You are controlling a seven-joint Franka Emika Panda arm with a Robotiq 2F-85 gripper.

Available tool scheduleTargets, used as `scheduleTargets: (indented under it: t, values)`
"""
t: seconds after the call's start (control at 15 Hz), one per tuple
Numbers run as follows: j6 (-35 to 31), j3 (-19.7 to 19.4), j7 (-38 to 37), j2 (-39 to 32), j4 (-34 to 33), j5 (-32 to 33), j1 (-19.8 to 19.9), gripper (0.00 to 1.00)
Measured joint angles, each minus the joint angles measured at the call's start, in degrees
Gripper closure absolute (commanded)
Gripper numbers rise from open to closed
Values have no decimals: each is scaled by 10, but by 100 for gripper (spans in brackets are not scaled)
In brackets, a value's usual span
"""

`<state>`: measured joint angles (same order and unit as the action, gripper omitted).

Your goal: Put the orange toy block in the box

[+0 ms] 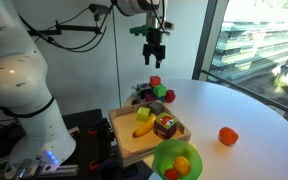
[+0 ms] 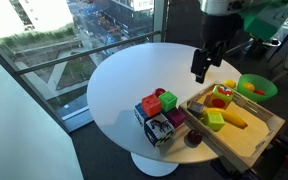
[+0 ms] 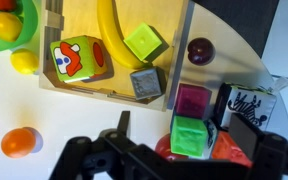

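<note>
Tall windows looked out on buildings behind a round white table [image 1: 254, 110]. Well above it, the gripper [image 1: 154, 58] hung over a cluster of blocks, with its jaws spread and nothing between them; it showed the same way in both exterior views [image 2: 200, 74]. In the wrist view two dark fingers [image 3: 121, 128] stood out at the bottom edge.

The orange block [image 2: 151, 105] sat on another block in that cluster, outside the box [image 2: 252, 142] and near its wall. In the wrist view it [image 3: 229, 152] lay partly hidden beside a green block [image 3: 189, 135], with a magenta block [image 3: 192, 100] just beyond.

The box [image 1: 127, 145] held a banana [image 1: 144, 128], a small green block [image 3: 144, 42] and a larger red-and-green cube [image 1: 165, 125]. A green bowl [image 1: 164, 152] stood just beside the box, and an orange ball [image 1: 227, 136] lay alone on the tabletop, well apart from the blocks.
</note>
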<state>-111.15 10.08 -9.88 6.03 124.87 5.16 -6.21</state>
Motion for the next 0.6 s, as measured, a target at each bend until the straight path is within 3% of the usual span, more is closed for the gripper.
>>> scheduleTargets:
  t: [0.6]
  values:
    - [-74,2,-96,-79,-45,0,-28,0]
